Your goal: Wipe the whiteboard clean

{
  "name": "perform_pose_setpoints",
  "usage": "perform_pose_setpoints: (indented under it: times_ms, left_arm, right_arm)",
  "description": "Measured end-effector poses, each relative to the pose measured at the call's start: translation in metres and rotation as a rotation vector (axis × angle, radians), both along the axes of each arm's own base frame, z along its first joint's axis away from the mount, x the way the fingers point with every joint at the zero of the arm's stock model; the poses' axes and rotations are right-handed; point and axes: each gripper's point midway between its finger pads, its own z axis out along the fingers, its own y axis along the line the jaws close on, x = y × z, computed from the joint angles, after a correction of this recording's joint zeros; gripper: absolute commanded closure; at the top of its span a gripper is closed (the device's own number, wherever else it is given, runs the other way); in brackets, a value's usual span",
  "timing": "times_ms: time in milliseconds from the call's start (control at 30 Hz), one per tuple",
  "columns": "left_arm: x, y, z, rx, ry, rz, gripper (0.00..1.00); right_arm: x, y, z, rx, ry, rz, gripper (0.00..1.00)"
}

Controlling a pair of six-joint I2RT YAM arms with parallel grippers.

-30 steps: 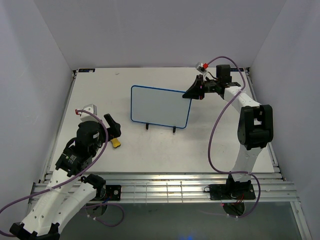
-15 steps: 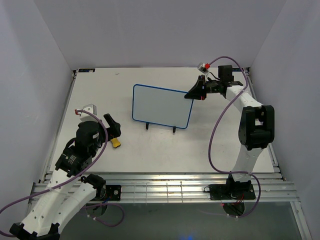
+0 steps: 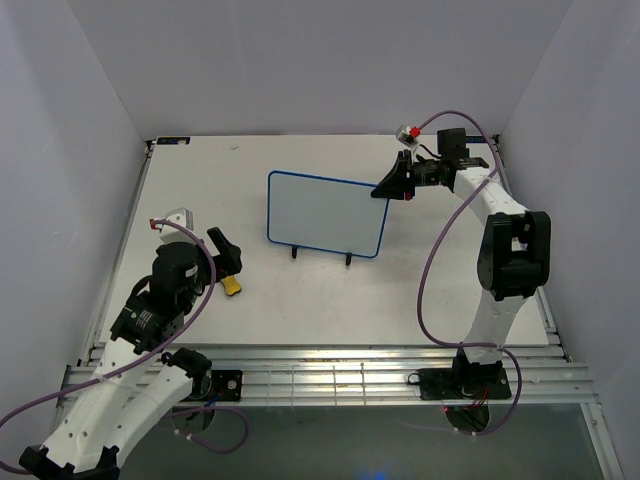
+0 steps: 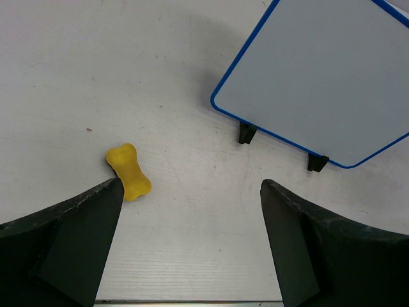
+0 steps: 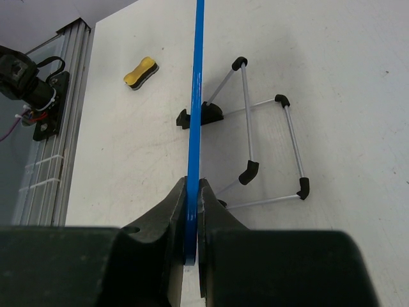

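Note:
The whiteboard (image 3: 326, 214) stands upright mid-table on two black feet, blue frame, its face blank. My right gripper (image 3: 386, 188) is shut on its upper right corner; the right wrist view shows the blue edge (image 5: 194, 115) pinched between the fingers (image 5: 167, 220), with the wire stand behind. The board also shows in the left wrist view (image 4: 319, 83). The yellow eraser (image 3: 232, 286) lies on the table by my left gripper (image 3: 228, 258), which is open and empty. In the left wrist view the eraser (image 4: 128, 171) lies just beyond the left finger (image 4: 70, 243).
The table's near edge has metal rails (image 3: 330, 375). White walls enclose the table on three sides. A cable (image 3: 430, 270) loops from the right arm.
My right gripper has shifted the whiteboard slightly to the right while holding its corner. The left arm and the eraser have not moved.

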Motion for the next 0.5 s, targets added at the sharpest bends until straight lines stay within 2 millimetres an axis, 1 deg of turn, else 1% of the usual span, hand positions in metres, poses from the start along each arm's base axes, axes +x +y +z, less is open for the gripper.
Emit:
perform_pose_setpoints:
  times_ms: [133,167,233,300,367,400,500]
  left_arm:
    - [0.0,0.0,0.0,0.0,0.0,0.0,0.02]
    - [0.0,0.0,0.0,0.0,0.0,0.0,0.02]
    - [0.0,0.0,0.0,0.0,0.0,-0.001,0.02]
    - [0.0,0.0,0.0,0.0,0.0,0.0,0.02]
    - [0.0,0.0,0.0,0.0,0.0,0.0,0.02]
    - [0.0,0.0,0.0,0.0,0.0,0.0,0.02]
    - [0.0,0.0,0.0,0.0,0.0,0.0,0.02]
  right_arm:
    - [-0.001,0.0,0.001,-0.003,0.005,0.001,0.92]
    - [-0.001,0.0,0.001,-0.004,0.004,0.001,0.89]
    - [-0.001,-0.001,0.0,-0.007,0.007,0.0,0.79]
    - [0.001,-0.002,-0.002,-0.021,-0.004,-0.01,0.73]
    - [0.003,-0.003,-0.008,-0.037,-0.003,-0.02,0.7]
    - [0.004,-0.003,-0.01,-0.044,-0.003,-0.024,0.67]
    - [0.006,-0.005,-0.014,-0.06,-0.008,-0.034,0.66]
